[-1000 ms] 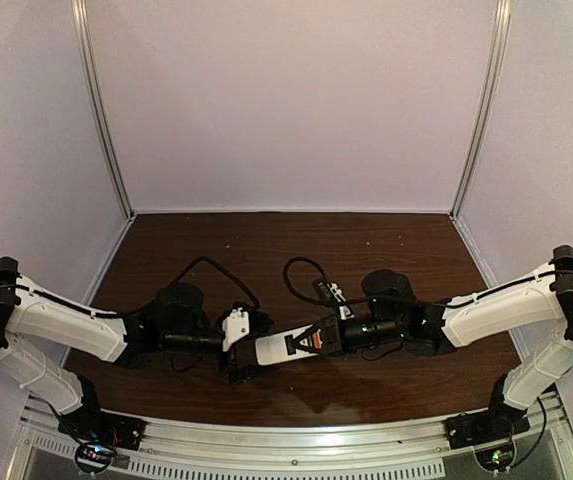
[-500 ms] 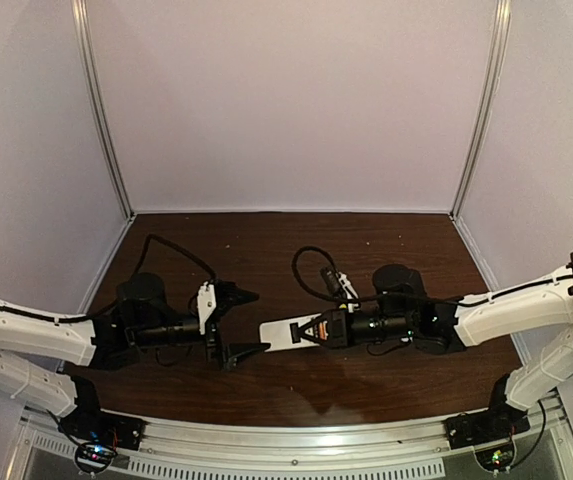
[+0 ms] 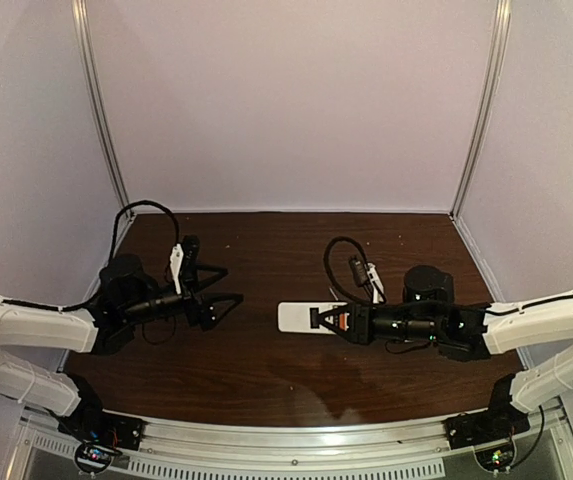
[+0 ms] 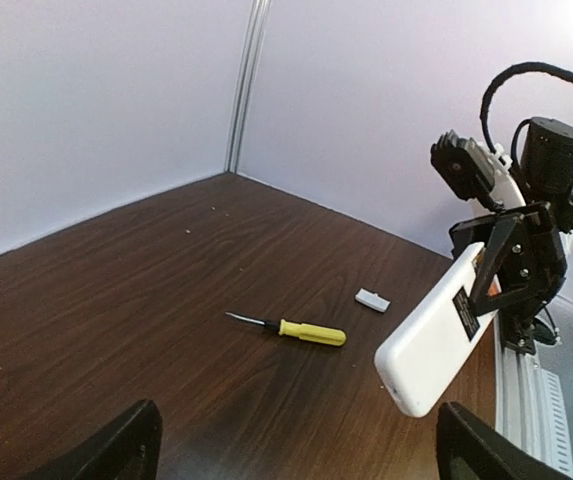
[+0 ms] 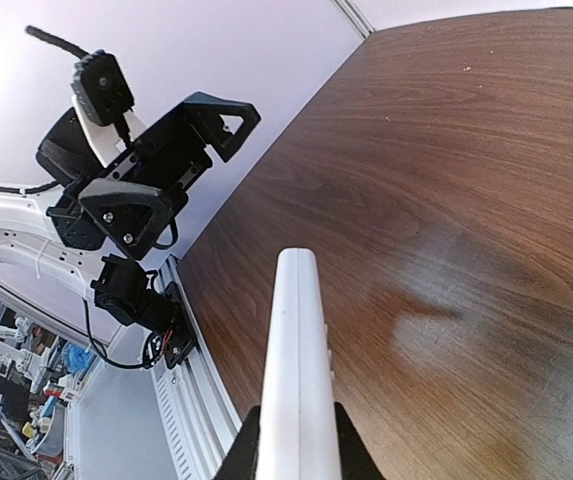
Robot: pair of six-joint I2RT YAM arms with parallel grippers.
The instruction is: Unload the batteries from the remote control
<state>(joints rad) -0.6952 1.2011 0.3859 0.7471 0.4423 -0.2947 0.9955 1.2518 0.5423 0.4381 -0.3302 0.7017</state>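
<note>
The remote control [image 3: 299, 318] is a white bar held out level above the table by its right end. My right gripper [image 3: 328, 320] is shut on it. In the right wrist view the remote [image 5: 294, 350] shows edge-on between my fingers [image 5: 247, 448]. In the left wrist view the remote [image 4: 434, 342] points down-left with a dark patch on its face. My left gripper [image 3: 224, 285] is open and empty, well to the left of the remote. An orange speck shows at the right fingers in the top view; I cannot make out the batteries.
A yellow-handled screwdriver [image 4: 304, 331] lies on the dark wood table [image 4: 116, 300], with a small white cover piece [image 4: 371, 299] just beyond it. The left gripper [image 5: 166, 165] shows in the right wrist view. The metal rail [image 3: 296, 450] runs along the near edge.
My left gripper has let go of the remote's left end and pulled back to the far left, open. My right gripper has carried the remote to the right and further back.
</note>
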